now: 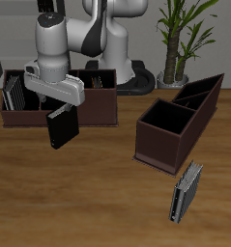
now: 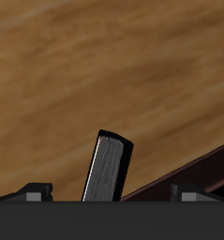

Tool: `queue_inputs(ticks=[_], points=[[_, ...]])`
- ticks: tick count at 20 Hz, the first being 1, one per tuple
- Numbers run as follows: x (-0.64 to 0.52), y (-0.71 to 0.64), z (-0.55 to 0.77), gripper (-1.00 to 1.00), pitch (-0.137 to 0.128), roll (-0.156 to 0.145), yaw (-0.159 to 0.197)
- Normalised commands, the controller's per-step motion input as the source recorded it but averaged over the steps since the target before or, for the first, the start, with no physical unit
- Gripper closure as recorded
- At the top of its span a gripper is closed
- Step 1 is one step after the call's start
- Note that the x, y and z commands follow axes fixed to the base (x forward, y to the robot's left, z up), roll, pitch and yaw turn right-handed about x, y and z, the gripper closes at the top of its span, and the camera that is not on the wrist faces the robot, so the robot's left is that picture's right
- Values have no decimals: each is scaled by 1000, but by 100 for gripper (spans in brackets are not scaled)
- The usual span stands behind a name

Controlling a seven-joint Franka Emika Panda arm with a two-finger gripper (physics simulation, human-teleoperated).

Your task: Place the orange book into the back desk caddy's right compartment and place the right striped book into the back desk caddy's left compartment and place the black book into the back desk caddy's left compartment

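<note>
The arm (image 1: 88, 29) is glossy white with rounded, bulky links, dark grey joint bands and a boxy white end effector (image 1: 55, 85).

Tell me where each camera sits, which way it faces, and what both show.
Exterior view: in front of the table and above it, looking back at the robot's base; it shows the arm, the open pincer above the black book, the back caddy and the other caddy.
Wrist view: on the pincer, looking down at the table; both fingers show.
Shared: the black book, a caddy wall and the table.
</note>
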Motion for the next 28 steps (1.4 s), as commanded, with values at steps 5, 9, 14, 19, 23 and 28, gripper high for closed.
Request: queue_inputs(ticks=[5,9,14,19,23,28], points=[[38,66,-169,-100,14,30,-1],[55,-77,-166,-100,21,-3,-9],[85,-64,-291,100,58,19,4],[-12,52,-139,100,26,36,7],[11,-94,-91,100,18,16,15],[-61,-57,397,100,-38,57,109]])
